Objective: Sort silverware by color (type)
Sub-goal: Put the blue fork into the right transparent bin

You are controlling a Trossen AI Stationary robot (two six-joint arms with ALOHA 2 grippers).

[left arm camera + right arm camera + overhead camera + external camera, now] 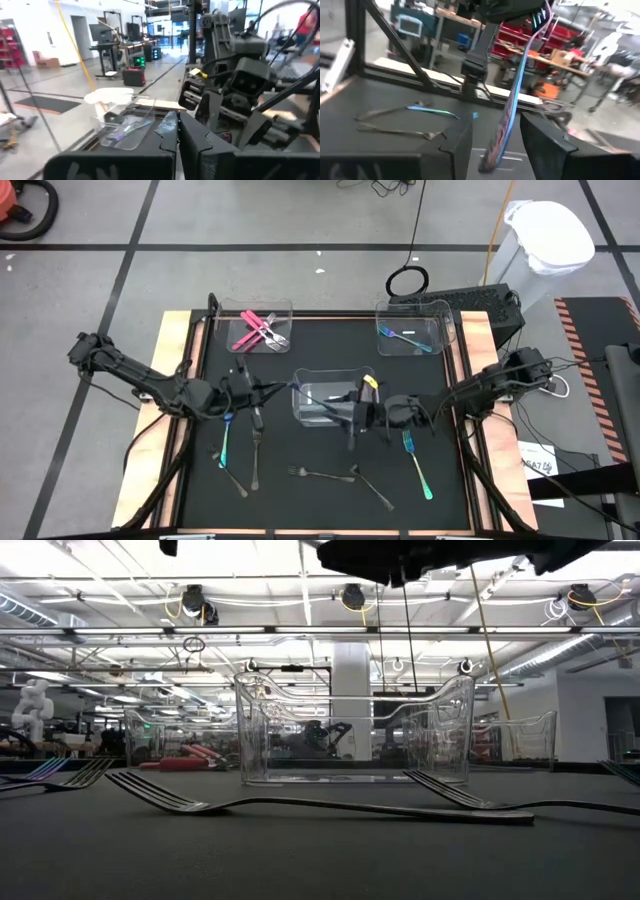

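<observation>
An iridescent blue-pink fork [512,95] is held in the air over the clear middle bin [330,402]. My left gripper [275,388], seen in the right wrist view [517,12], is shut on it. My right gripper [352,414] faces it from the table's right, open. Its two fingers [455,147] stand on either side of the fork's handle end [490,155] without touching. Pink silverware [258,332] lies in the far-left bin. One iridescent piece [405,337] lies in the far-right bin. My left gripper pinches the fork near its tine end [532,30] between its two shut fingers, coming level from the table's left. The tines [540,17] stick out past the fingers. The handle reaches away toward my right gripper. The fork is lifted clear of table and bin.
Loose pieces lie on the black mat near the front: a teal fork [224,442], a grey fork [257,445], a grey fork [232,478], a grey fork [320,474], a grey fork [372,488] and a blue-teal fork [416,465]. The middle bin [355,730] is empty.
</observation>
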